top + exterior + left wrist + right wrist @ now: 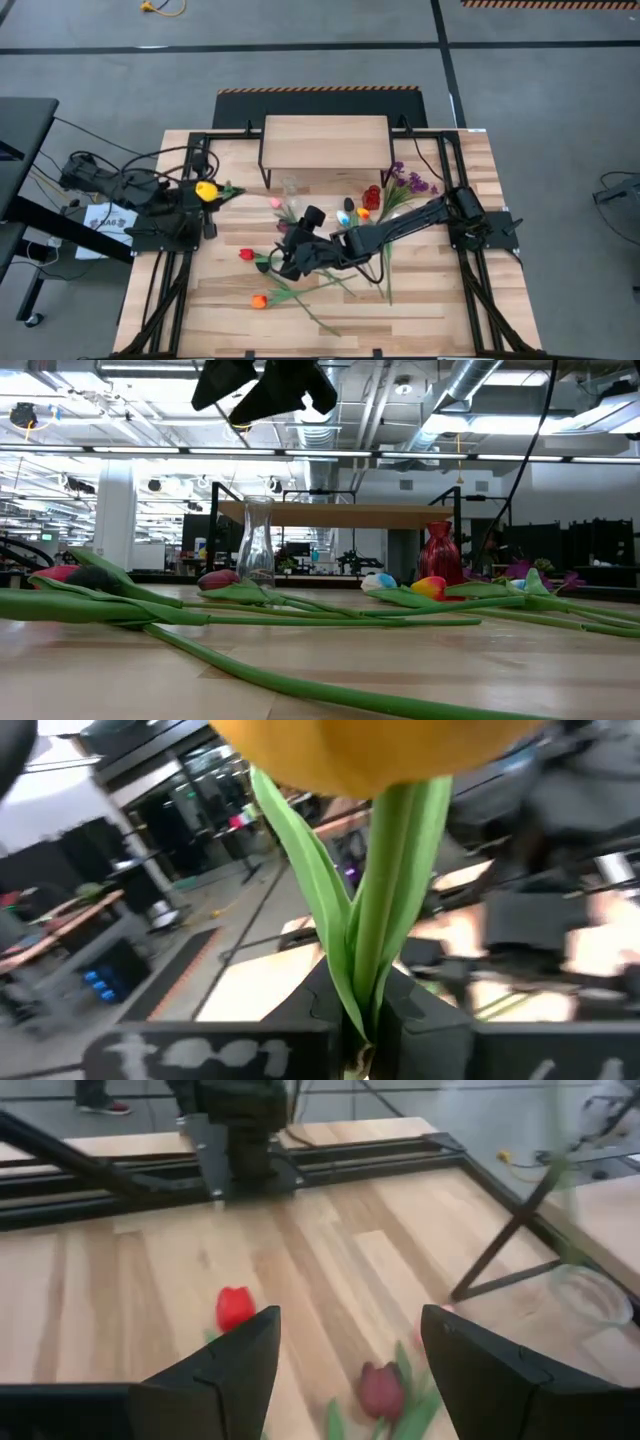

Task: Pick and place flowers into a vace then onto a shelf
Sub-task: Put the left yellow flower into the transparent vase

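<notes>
No text, label, brand, number or sign can be read; white marks on the left wrist's black bar (pixel 190 1050) stay illegible.

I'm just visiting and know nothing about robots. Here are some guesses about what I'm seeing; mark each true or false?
1. The left gripper is shut on a yellow tulip. True.
2. The right gripper is carrying a red tulip. False: its jaws stand open and empty above the table.
3. The shelf already has flowers on it. False: its board is bare.
4. A clear glass vase stands upright on the table. True.
5. All the tulips are in vases. False: several lie loose on the table, such as an orange tulip.
</notes>
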`<action>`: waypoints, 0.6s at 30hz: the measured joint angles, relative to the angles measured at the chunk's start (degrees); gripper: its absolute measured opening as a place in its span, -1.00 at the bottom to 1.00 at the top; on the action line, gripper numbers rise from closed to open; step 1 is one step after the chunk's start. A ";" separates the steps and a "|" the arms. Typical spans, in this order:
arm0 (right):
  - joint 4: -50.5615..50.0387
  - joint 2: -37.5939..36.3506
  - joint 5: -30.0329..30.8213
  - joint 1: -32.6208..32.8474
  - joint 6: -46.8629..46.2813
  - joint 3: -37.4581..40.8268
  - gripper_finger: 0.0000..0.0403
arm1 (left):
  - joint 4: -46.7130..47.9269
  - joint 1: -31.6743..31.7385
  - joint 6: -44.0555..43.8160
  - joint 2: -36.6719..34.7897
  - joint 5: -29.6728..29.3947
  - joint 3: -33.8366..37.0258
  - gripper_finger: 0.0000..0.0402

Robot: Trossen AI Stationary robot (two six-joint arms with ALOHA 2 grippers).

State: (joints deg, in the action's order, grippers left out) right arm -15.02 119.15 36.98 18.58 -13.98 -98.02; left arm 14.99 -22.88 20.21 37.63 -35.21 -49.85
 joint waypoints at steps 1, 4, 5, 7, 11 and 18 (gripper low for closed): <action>0.00 0.00 -0.39 0.20 -0.01 0.00 0.16 | 0.57 1.06 0.17 0.36 -0.03 -0.35 -1.00; -0.08 0.03 -1.58 0.82 -0.04 0.00 0.16 | 2.82 5.19 0.01 1.95 0.43 -1.78 -1.00; -0.38 0.05 -1.57 1.10 -0.04 0.00 0.16 | 3.86 6.76 -0.36 2.67 1.44 -2.30 -1.00; -1.03 0.09 -1.56 1.38 -0.08 0.00 0.16 | 6.17 10.36 -0.98 4.64 4.79 -3.74 -1.00; -1.47 0.11 -1.52 2.08 -0.10 0.00 0.16 | 10.83 19.14 -2.58 9.22 16.29 -7.72 -1.00; -1.49 0.11 -1.45 3.36 0.31 0.00 0.16 | 10.79 31.29 -3.17 13.97 31.00 -11.99 -1.00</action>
State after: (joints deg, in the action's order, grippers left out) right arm -16.52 119.26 35.53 21.94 -13.67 -98.02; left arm 25.78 8.42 17.04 51.60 -4.21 -61.84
